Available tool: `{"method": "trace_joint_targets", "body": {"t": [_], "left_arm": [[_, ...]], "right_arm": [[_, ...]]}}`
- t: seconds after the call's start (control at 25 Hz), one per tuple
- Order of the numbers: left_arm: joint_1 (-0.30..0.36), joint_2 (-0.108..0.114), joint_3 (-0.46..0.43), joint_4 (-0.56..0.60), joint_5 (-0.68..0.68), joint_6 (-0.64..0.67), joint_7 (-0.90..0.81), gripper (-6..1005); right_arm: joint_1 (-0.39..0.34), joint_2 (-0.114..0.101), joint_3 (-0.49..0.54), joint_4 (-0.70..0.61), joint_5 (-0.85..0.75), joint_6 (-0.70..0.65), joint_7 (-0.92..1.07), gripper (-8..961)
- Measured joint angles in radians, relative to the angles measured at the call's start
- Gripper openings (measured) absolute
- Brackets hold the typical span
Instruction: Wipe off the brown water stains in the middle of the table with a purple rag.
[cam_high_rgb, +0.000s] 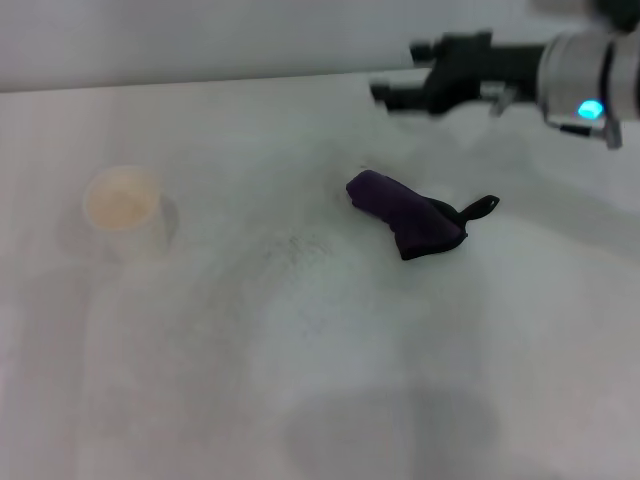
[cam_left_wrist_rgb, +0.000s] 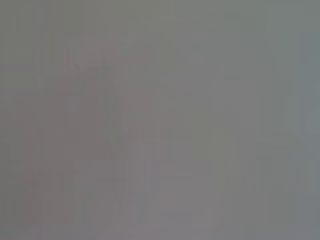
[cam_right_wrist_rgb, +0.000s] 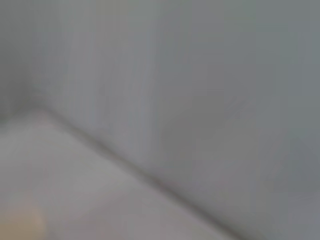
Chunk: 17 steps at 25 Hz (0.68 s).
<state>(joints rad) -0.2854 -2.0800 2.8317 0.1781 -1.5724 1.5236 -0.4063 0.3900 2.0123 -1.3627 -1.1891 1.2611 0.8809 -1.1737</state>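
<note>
Counter (cam_high_rgb: 330, 400): faint grey smudge, no brown stain seen.
Purple rag (cam_high_rgb: 405, 215): centre, untouched.
Right hand (cam_high_rgb: 385, 93): twelve o'clock of rag, fingers apart; lower squarely over bundle.
Left hand: unseen.

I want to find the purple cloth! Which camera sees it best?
The head view shows it best: the small dark purple rag with its black loop tab lies whole on the white table, below the right gripper. The left and right wrist views show nothing of the rag, only blurred grey.
</note>
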Motion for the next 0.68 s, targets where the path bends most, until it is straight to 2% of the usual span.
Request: {"method": "trace_joint_targets", "body": {"t": [0.12,0.24,0.36,0.48,0.68], "left_arm": [[0.000,-0.001,0.000,0.000,0.002,0.000,0.000,891],[-0.002,-0.001,0.000,0.000,0.005,0.000,-0.001,891],[-0.002,0.000,0.000,0.000,0.004,0.000,-0.006,891],[-0.004,-0.001,0.000,0.000,0.003,-0.002,-0.009,891],[-0.009,0.000,0.004,-0.002,0.006,-0.012,-0.009,891]], "right_arm": [[0.009,-0.003,0.158,0.134,0.329,0.149,-0.181,727],[0.053,-0.008,0.396,0.396,0.589,0.372,-0.319,799],[0.080,-0.008,0.628,0.646,0.688,0.494,-0.423,834],[0.054,0.003,0.814,0.807,0.706,0.508,-0.670,857],[0.030,0.008,0.955,1.051,0.797,0.433,-1.319,857]]}}
